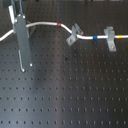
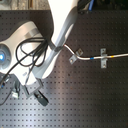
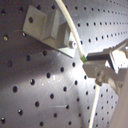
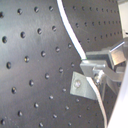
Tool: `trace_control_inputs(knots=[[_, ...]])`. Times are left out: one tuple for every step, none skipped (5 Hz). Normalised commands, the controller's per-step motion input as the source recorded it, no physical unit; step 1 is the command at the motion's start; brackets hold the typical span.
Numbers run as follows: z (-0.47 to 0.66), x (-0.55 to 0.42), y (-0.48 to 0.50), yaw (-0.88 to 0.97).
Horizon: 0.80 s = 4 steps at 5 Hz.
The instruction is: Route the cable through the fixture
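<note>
Close to the gripper, the first wrist view shows the white cable (image 3: 70,32) running in a long curve across a black board (image 3: 30,85) dotted with holes. It passes over a pale grey metal clip (image 3: 47,31), the one nearest the gripper. It seems to touch the clip, though whether it sits inside the hook cannot be told. In the second wrist view the cable (image 4: 70,32) bends past a small grey bracket with a screw hole, just beside blurred metal gripper parts.

In the first exterior view the gripper (image 1: 26,64) is a tall grey slab at about nine o'clock from the frame's centre, standing in front of the cable (image 1: 45,23). Whether its jaws are spread, pressed together or pinching the cable cannot be told in any view.

From the gripper the cable runs toward three o'clock across the far part of the board (image 1: 65,95). A red band (image 1: 60,24) sits at twelve o'clock. The cable then dips to a leaning forked clip (image 1: 74,34) at one o'clock. Beyond that come a blue band (image 1: 95,36), a T-shaped clip (image 1: 110,39) at two o'clock, and a yellow band (image 1: 120,36).

In the second exterior view the white robot arm (image 2: 62,25) fills the frame from nine to twelve o'clock. The cable (image 2: 90,58) leaves it toward three o'clock, passing both of those clips.
</note>
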Motion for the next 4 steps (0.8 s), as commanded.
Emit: trace_control_inputs(knots=[[-0.10, 0.071, -0.122, 0.29], [-0.11, 0.047, -0.126, 0.48], [-0.12, -0.001, -0.001, 0.64], [-0.05, 0.008, -0.032, 0.66]])
